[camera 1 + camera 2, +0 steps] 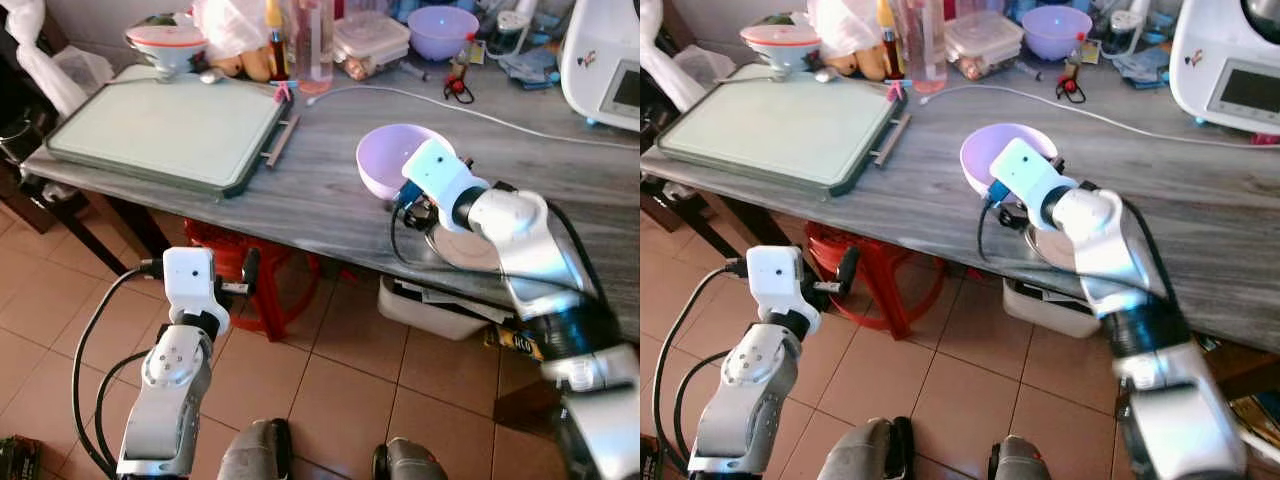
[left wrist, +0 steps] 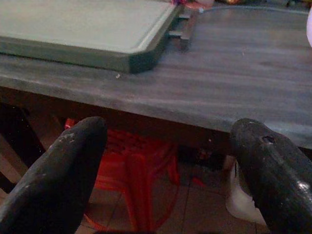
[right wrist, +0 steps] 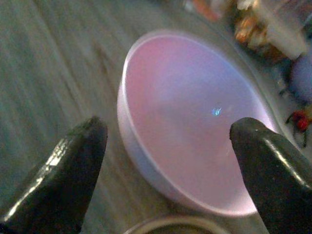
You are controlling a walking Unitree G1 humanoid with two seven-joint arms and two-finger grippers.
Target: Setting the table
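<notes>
Hanging low at 7 o'clock of the head view, the left gripper (image 2: 165, 170) sits in front of the table edge with its two black fingers (image 2: 53, 180) spread wide and released, nothing between them; beyond them the wrist view shows the top of the grey wooden table (image 1: 300, 190) and a red stool (image 1: 262, 290) on the tiled floor; a green tray (image 1: 165, 130) lies on the table at 11 o'clock, reaching its near edge, with an orange-rimmed bowl (image 1: 167, 42) at its far corner at 12 o'clock of the tray; bottles and a clear food box (image 1: 372, 38) crowd the far side of the table, and a white cable (image 1: 440, 105) trails across the top toward 3 o'clock; at the centre stands the lilac bowl (image 1: 385, 160), upright on the wood near the table's front edge; the right gripper (image 3: 170, 170) is at the bowl's 4 o'clock side, its fingers (image 3: 273, 170) apart and unclenched, framing the near rim without clearly touching it; a round metal plate (image 1: 465, 248) lies just beside the bowl at 5 o'clock, partly under the right arm; a second purple bowl (image 1: 443, 30) sits far back at 1 o'clock; a white appliance (image 1: 605, 70) stands at 2 o'clock.
</notes>
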